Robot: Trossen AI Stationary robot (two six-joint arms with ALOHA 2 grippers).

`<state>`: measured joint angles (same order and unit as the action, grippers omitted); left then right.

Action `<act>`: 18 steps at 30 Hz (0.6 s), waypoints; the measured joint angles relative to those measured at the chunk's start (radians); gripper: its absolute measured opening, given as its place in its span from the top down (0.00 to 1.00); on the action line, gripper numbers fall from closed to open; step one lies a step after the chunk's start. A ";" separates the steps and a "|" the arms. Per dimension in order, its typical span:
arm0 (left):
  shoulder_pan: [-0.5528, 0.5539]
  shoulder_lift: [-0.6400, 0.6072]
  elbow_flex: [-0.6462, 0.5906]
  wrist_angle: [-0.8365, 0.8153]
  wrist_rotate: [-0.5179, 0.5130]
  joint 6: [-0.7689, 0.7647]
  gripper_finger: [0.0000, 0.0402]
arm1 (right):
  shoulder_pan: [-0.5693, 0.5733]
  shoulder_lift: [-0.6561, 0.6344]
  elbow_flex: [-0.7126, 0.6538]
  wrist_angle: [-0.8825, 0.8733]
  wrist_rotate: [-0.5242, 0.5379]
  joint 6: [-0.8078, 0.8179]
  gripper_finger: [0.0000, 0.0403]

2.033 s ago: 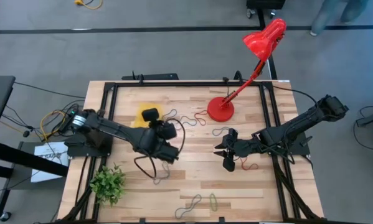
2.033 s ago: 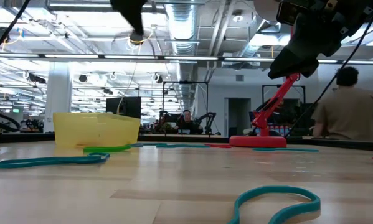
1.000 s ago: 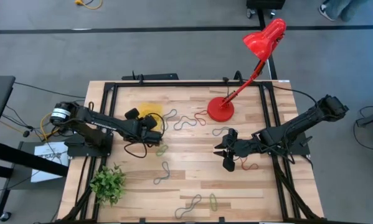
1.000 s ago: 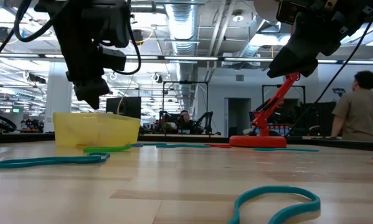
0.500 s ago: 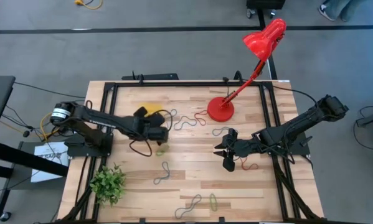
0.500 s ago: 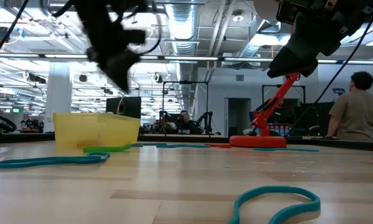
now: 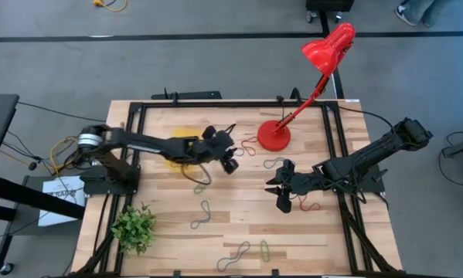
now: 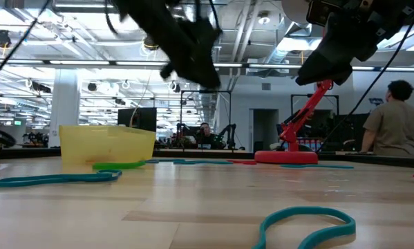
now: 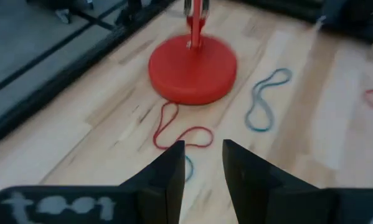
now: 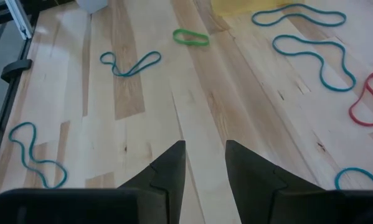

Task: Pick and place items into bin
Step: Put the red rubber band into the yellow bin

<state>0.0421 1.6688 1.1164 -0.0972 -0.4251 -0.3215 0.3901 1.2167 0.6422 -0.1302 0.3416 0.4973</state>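
Observation:
The items are thin squiggly loops lying flat about the table: a red loop and a teal loop by the lamp base, a green loop, and more teal loops. The yellow bin stands at the far left, partly under my left arm. My left gripper hangs open above the table between the bin and the lamp base, nothing between its fingers. My right gripper hovers open right of centre, also holding nothing.
A red desk lamp stands on its round base at the far side, its head reaching past the table. A green leafy plant sits at the near left corner. A black frame runs around the table. A person shows beyond the table.
My left gripper has swung from above the bin toward the table's right, toward the lamp base, sinking a little and tipping up from a steep downward point to a shallow slant. My right arm has kept still.

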 joint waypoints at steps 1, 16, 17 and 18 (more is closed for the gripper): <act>0.014 0.036 0.000 0.032 0.007 0.012 0.76 | 0.000 0.000 0.000 0.000 0.000 0.000 0.73; 0.189 0.370 0.097 0.242 0.131 -0.009 0.76 | 0.000 0.000 0.000 0.003 0.000 -0.010 0.73; 0.189 0.390 0.118 0.243 0.131 -0.005 0.76 | 0.000 0.000 0.000 0.003 0.000 -0.010 0.73; 0.192 0.407 0.134 0.239 0.133 -0.004 0.76 | 0.000 0.000 0.000 0.004 0.000 -0.010 0.73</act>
<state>0.2339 2.0757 1.2507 0.1414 -0.2919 -0.3250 0.3901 1.2167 0.6422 -0.1267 0.3420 0.4877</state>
